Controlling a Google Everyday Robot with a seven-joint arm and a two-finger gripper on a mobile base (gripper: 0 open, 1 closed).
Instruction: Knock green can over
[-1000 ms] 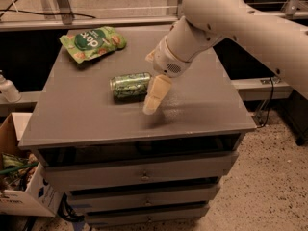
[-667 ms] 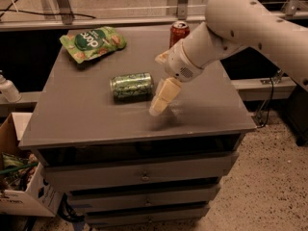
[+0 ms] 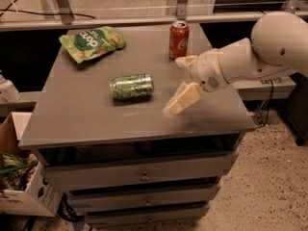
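The green can [image 3: 131, 87] lies on its side in the middle of the grey cabinet top [image 3: 86, 124], its long axis left to right. It has a green patterned label with pale markings. My gripper [image 3: 181, 101] hangs just above the surface to the right of the can, about a can's length away and a little nearer the front edge. It touches nothing. The white arm [image 3: 250, 57] reaches in from the right.
A red cola can [image 3: 178, 40] stands upright at the back, just behind the arm's wrist. A flat green snack bag [image 3: 92, 42] lies at the back left. Drawers [image 3: 144, 174] sit below the top. A cardboard box [image 3: 19, 186] is on the floor at left.
The arm and gripper have moved right and slightly forward, away from the green can. The red cola can behind the arm is now uncovered. The green can has not moved.
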